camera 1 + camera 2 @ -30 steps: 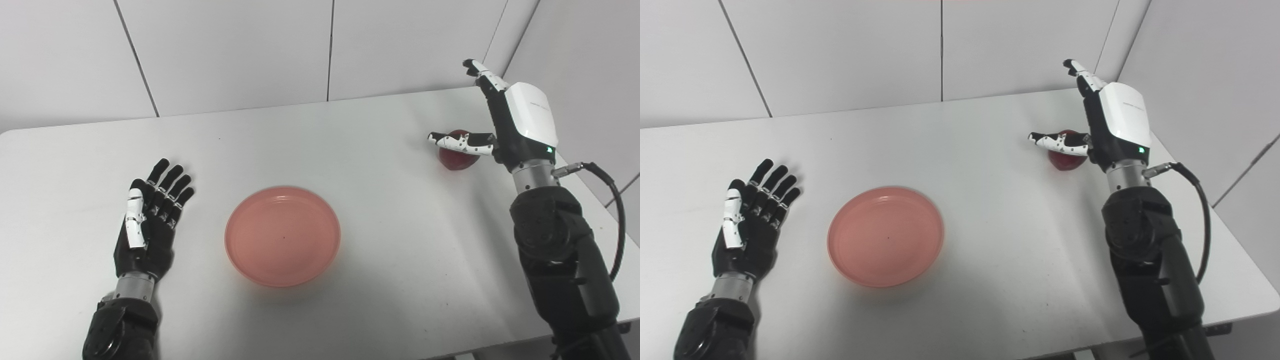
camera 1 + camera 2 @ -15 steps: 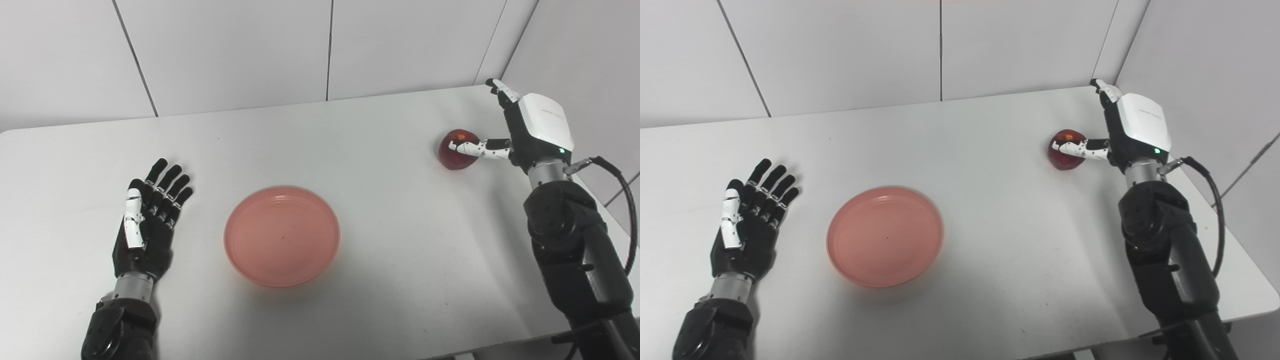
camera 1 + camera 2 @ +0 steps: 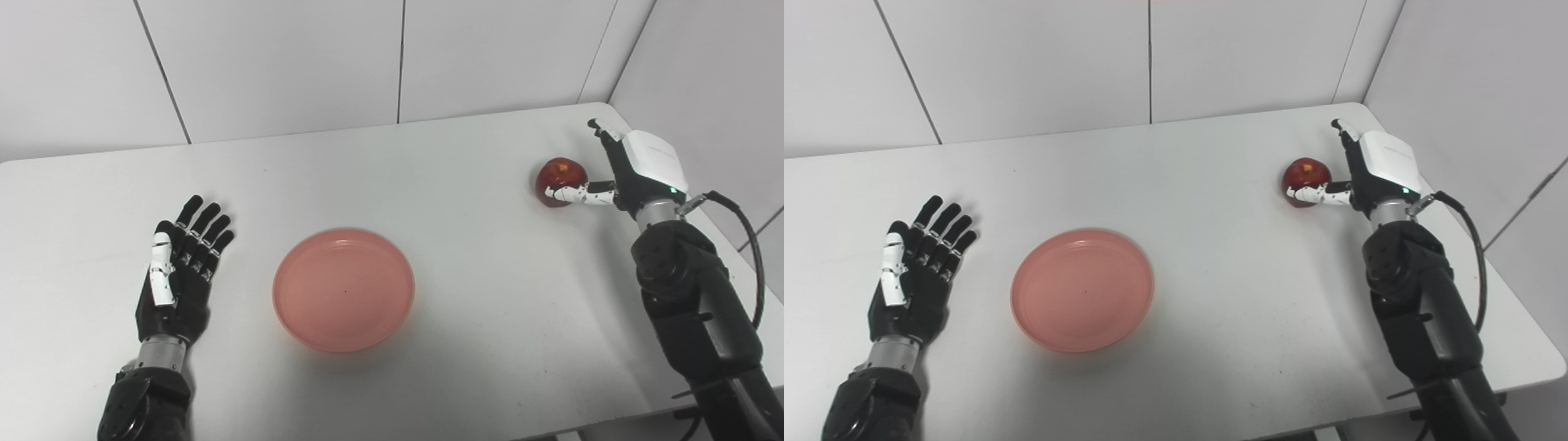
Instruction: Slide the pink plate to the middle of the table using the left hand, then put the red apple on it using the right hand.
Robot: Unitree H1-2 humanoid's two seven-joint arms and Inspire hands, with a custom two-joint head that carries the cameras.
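Right hand (image 3: 637, 168) open beside the red apple (image 3: 556, 177) at the white table (image 3: 478, 257) far right, thumb along the apple's near side, grasp unclosed; right eye view shows the stem dimple clearly; left hand (image 3: 177, 269) open, palm-up, pink plate (image 3: 343, 289) just right of it.

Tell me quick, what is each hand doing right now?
Left hand: open, flat on the table, holding nothing.
Right hand: open beside the red apple, thumb against it, fingers not closed on it.
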